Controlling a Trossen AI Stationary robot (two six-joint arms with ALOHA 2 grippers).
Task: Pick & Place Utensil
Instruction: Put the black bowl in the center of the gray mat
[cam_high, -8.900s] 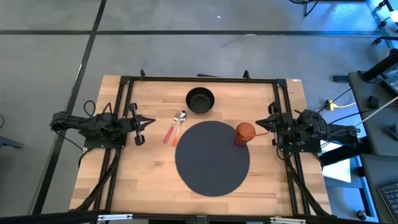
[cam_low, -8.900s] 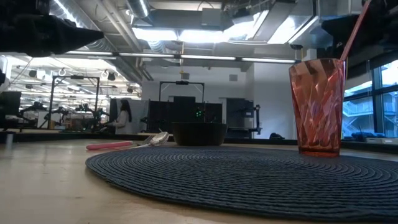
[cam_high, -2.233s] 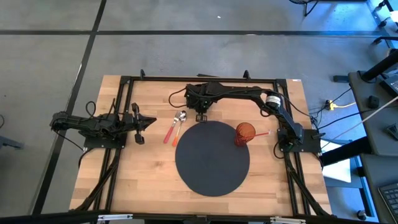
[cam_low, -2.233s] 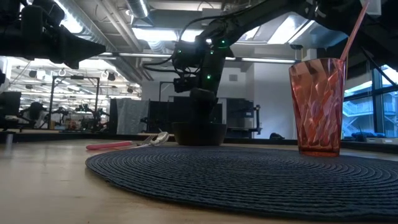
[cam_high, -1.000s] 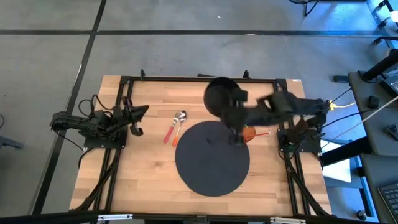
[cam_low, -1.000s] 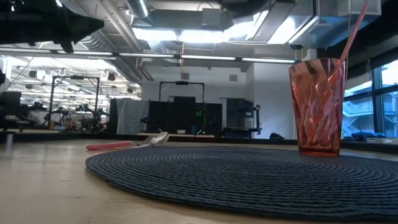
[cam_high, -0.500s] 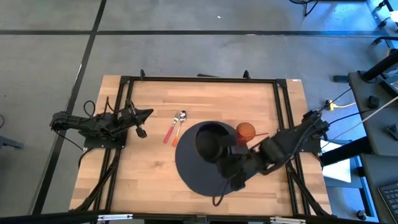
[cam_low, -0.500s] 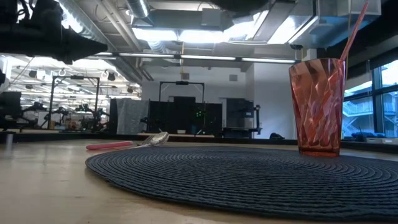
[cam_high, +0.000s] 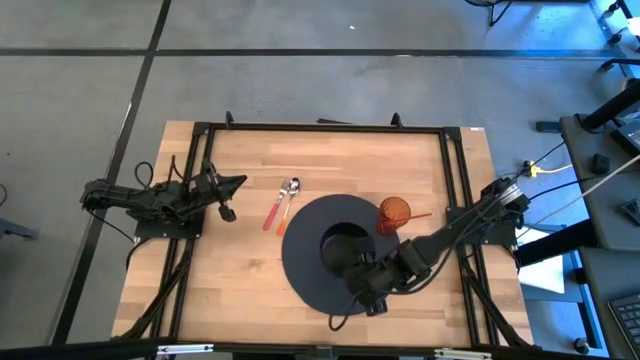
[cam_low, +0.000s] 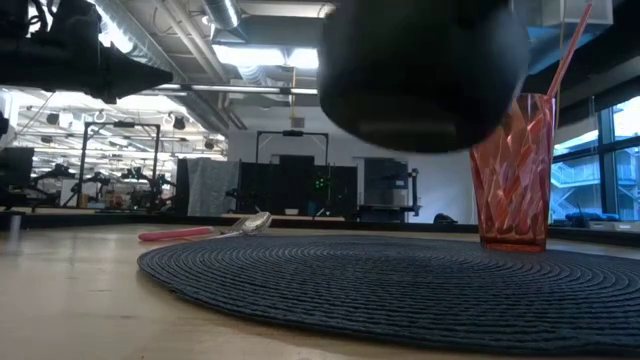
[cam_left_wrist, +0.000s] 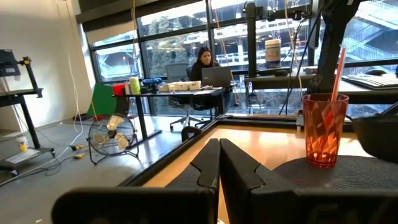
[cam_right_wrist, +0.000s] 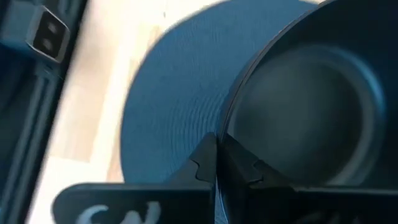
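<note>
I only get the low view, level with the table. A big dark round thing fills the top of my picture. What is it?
Observer: A black bowl, seen from underneath. From above, the right gripper holds it by the rim, over the middle of the round dark mat.
Operator: Is it resting on the mat?
Observer: No; your own view shows its underside above the mat, so it hangs in the air.
Operator: And the other arm?
Observer: The left gripper waits at the table's left side, fingers shut on nothing.
Operator: Where's the spoon from there?
Observer: The spoon lies on bare wood between the left gripper and the mat, beside a red-handled utensil.
</note>
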